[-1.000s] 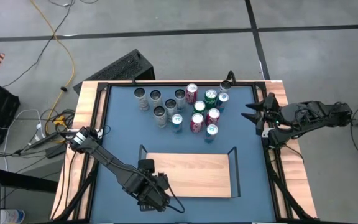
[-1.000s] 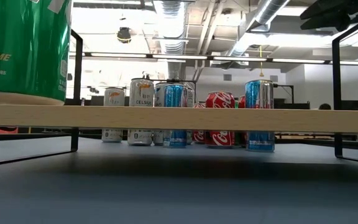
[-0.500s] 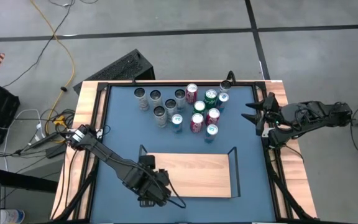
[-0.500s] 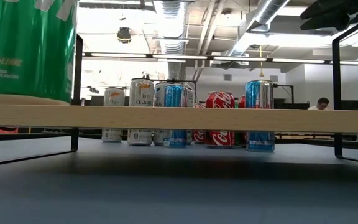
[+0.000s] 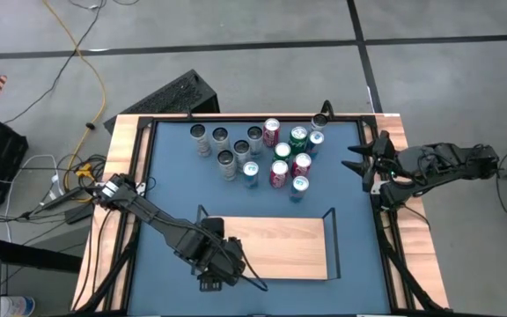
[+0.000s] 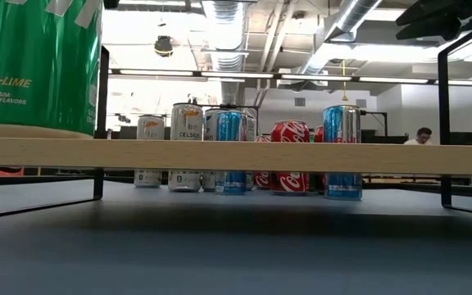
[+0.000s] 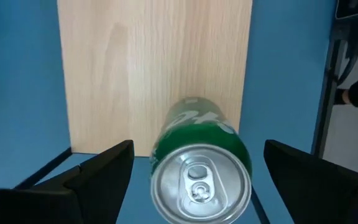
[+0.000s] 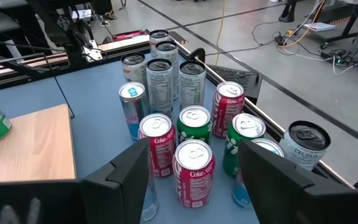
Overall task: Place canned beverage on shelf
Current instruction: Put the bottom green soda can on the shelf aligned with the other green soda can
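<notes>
1. The left gripper (image 7: 191,180) hangs over the near-left corner of the shelf (image 5: 275,242), pointing straight down, its jaws spread wide on either side of the green can (image 7: 201,165) and clear of its sides.
2. The right gripper (image 8: 191,180) waits at the counter's (image 5: 170,189) right edge, jaws spread, holding nothing, aimed at the cluster of cans (image 5: 267,154) at the far side.
3. The green can is bright green with white lettering and a silver lid with pull tab.
4. It stands upright on the shelf's left end, long axis vertical, lid up.
</notes>
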